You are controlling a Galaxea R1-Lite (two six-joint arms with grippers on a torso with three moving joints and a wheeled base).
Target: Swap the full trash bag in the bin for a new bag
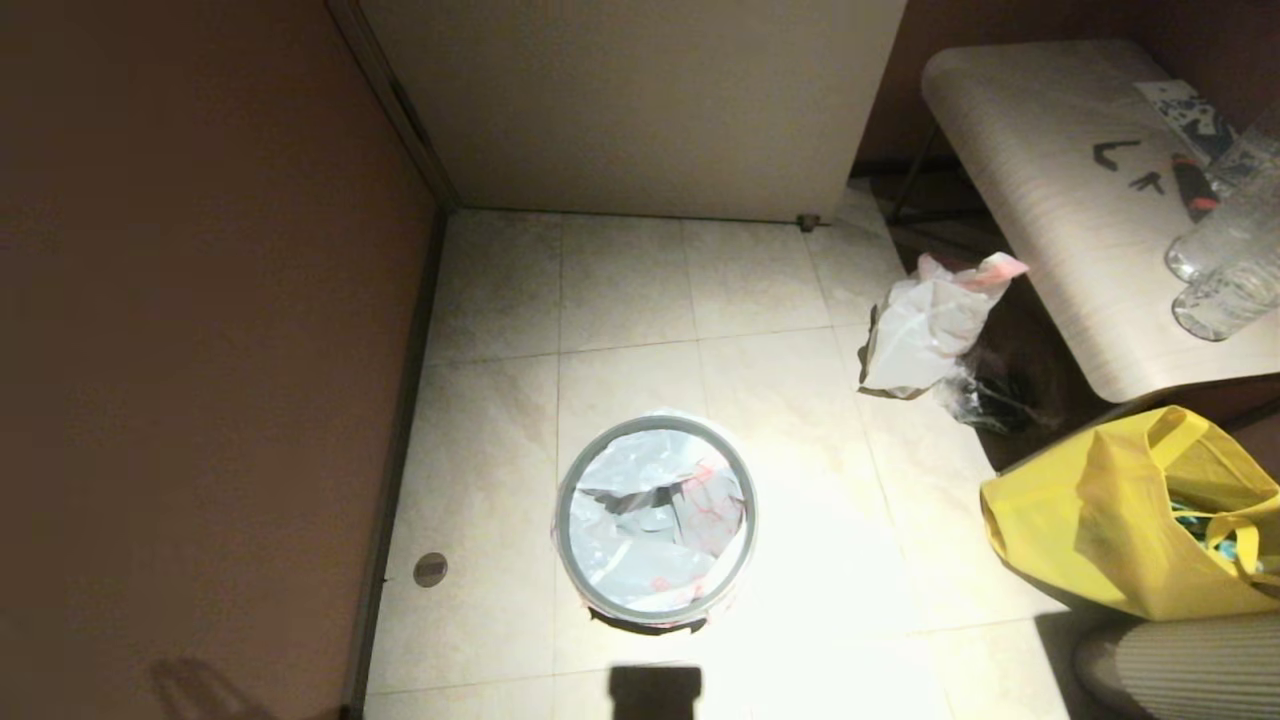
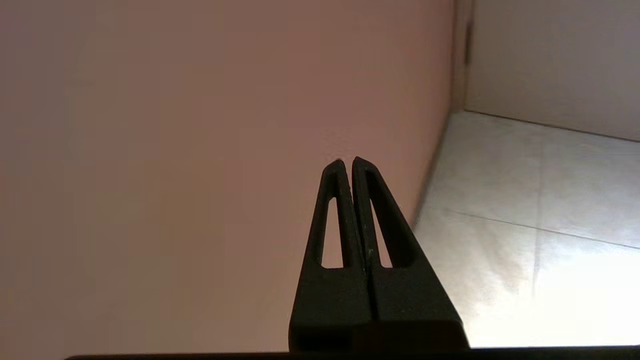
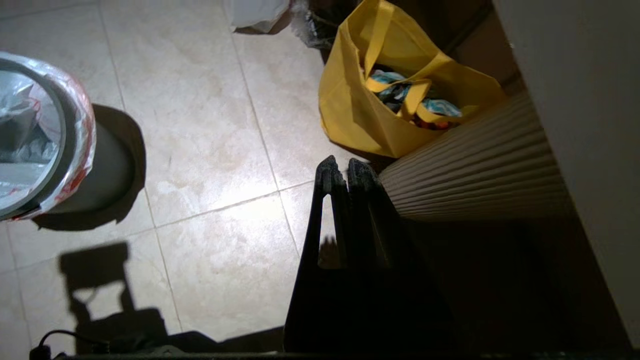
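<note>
The bin [image 1: 655, 520] stands on the floor tiles in the middle of the head view, grey ring on top. A translucent white bag with red outline print, the new bag [image 1: 640, 505], lines it and folds over the rim [image 3: 75, 150]. The full trash bag [image 1: 925, 325], whitish with a pink-red top edge, lies on the floor to the far right, beside the table. Neither arm shows in the head view. My left gripper [image 2: 347, 162] is shut and empty, facing the brown wall. My right gripper [image 3: 338, 162] is shut and empty above the floor, right of the bin.
A yellow fabric tote [image 1: 1140, 520] with things in it sits at the right, next to a ribbed beige object [image 3: 475, 165]. A small clear wrinkled bag [image 1: 975, 395] lies by the full bag. The table [image 1: 1060, 220] carries clear bottles [image 1: 1225, 260]. A brown wall runs along the left.
</note>
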